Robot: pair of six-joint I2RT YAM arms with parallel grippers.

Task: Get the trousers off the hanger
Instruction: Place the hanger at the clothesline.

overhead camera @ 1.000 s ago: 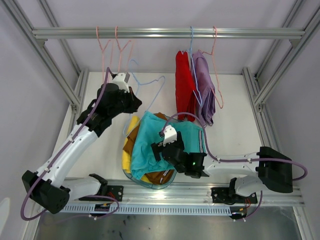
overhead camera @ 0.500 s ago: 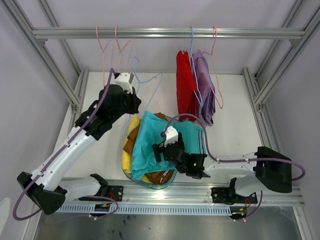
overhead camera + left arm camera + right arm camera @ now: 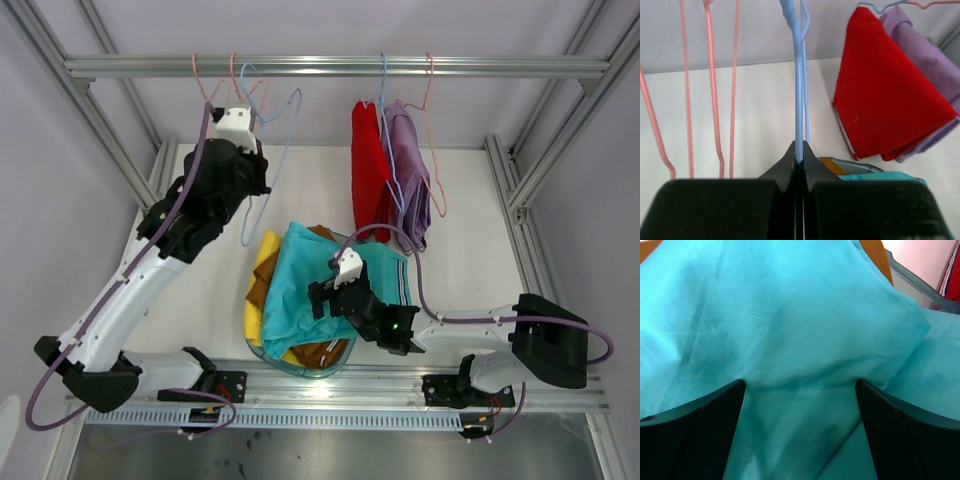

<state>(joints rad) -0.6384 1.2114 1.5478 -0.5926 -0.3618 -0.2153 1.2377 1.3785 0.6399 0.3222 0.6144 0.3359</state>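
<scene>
Red trousers (image 3: 368, 170) and lilac trousers (image 3: 412, 185) hang folded over hangers on the rail (image 3: 480, 66). Both also show in the left wrist view, the red trousers (image 3: 885, 100) in front of the lilac trousers (image 3: 927, 47). Teal trousers (image 3: 290, 290) lie on top of yellow trousers (image 3: 262, 250) and brown trousers (image 3: 320, 352) in a clear tub (image 3: 300, 366). My left gripper (image 3: 258, 182) is shut on a bare blue hanger (image 3: 285, 135), raised close to the rail; the blue hanger (image 3: 799, 100) is pinched at my left gripper (image 3: 798, 154). My right gripper (image 3: 322, 295) stands open just over the teal trousers (image 3: 790, 315), right gripper (image 3: 800, 385) empty.
Bare pink hangers (image 3: 215, 95) hang on the rail's left part, seen as pink hangers (image 3: 710, 75) beside the blue one. The tub rim (image 3: 912, 282) lies right of my right fingers. Frame posts (image 3: 545, 160) flank the white table (image 3: 470, 260).
My left arm has lifted the bare blue hanger up toward the rail beside the pink hangers. The right gripper has barely shifted over the teal trousers.
</scene>
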